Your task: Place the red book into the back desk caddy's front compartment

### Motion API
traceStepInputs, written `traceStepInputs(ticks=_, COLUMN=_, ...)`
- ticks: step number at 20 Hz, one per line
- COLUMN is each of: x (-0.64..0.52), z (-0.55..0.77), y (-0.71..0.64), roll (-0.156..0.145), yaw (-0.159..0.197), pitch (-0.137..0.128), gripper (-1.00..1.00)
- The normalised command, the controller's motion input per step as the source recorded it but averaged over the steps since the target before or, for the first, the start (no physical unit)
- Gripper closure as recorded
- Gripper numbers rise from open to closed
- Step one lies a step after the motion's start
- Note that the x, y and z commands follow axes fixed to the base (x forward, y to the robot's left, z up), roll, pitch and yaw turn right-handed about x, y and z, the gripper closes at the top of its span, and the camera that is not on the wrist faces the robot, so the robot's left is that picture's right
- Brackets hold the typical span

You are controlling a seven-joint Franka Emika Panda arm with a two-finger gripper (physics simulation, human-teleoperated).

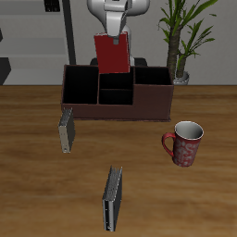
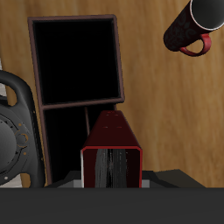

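The red book (image 1: 112, 54) hangs upright in my gripper (image 1: 114, 33), which is shut on its top edge. It is held above the back desk caddy (image 1: 116, 112), a long dark maroon box with a black interior standing near the table's back. The book's lower edge is over the caddy's middle cells, and the front compartment (image 1: 116, 95) lies just below and nearer the camera. In the wrist view the red book (image 2: 112, 153) shows edge-on, with the caddy's black cells (image 2: 74, 61) beyond it.
Two grey-black books stand on edge on the table, one near the caddy's end (image 1: 67, 130) and one near the front edge (image 1: 112, 199). A red patterned mug (image 1: 185, 142) stands beside them and shows in the wrist view (image 2: 197, 26). A potted plant (image 1: 180, 42) is behind.
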Motion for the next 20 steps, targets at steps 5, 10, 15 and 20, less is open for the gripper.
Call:
traceStepInputs(ticks=5, x=0.06, z=-0.05, y=-0.01, roll=-0.006, yaw=0.117, pitch=0.008, gripper=1.0)
traceStepInputs(ticks=10, x=0.08, z=0.01, y=0.04, roll=0.001, yaw=0.02, pitch=-0.001, gripper=1.0)
traceStepInputs(ticks=15, x=-0.03, z=-0.2, y=0.08, roll=0.02, yaw=0.048, pitch=0.036, gripper=1.0)
traceStepInputs(ticks=20, x=-0.04, z=-0.13, y=0.1, roll=0.019, yaw=-0.017, pitch=0.03, gripper=1.0)
